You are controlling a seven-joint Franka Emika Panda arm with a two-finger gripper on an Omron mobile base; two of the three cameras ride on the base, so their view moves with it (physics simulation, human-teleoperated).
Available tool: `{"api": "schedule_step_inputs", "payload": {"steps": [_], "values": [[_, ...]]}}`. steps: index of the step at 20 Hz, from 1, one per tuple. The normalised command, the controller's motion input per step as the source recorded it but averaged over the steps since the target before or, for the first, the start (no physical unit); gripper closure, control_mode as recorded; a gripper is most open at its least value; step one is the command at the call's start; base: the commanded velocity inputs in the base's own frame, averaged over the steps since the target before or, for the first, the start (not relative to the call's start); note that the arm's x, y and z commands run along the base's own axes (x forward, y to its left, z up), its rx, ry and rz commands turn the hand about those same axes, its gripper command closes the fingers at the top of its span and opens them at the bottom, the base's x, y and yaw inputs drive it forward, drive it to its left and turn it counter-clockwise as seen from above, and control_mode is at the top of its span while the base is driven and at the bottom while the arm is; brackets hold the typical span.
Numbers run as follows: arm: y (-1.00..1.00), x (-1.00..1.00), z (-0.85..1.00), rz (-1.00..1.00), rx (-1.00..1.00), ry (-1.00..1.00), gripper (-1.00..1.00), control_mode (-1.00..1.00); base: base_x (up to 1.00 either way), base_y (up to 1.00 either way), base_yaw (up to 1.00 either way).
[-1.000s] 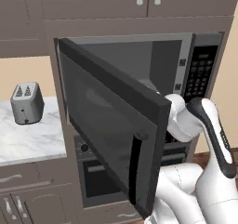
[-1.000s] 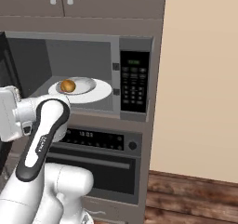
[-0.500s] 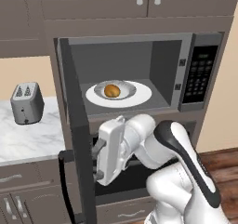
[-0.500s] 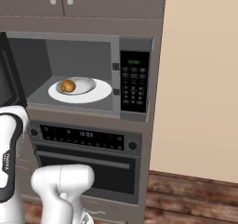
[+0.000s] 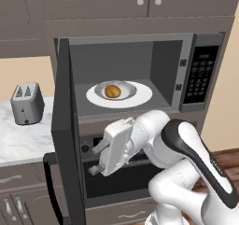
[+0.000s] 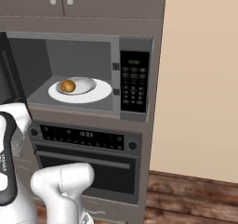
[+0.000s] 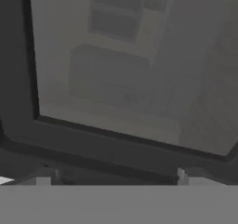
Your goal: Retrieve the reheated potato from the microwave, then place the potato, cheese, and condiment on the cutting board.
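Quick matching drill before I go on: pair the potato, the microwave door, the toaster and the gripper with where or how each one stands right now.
Things:
1. potato
2. microwave door
3. toaster
4. gripper

States:
A. on the marble counter, left of the microwave
B. swung wide open to the left
C. on the white plate inside the microwave
D. jaws open and holding nothing, low in front of the oven, below the microwave

Pairs: 1-C, 2-B, 3-A, 4-D
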Motion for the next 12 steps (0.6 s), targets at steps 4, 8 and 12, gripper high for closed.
{"api": "schedule_step_inputs", "payload": {"steps": [4,8,12], "values": [[-0.42,0.56,0.42,-0.23,-0.21,-0.32,-1.0,-1.0,0.0,0.0,0.0],[-0.2,0.39,0.28,-0.24,-0.29,-0.45,-1.0,-1.0,0.0,0.0,0.0],[-0.12,0.46,0.03,-0.28,-0.36,-0.45,-1.0,-1.0,0.0,0.0,0.0]]}}
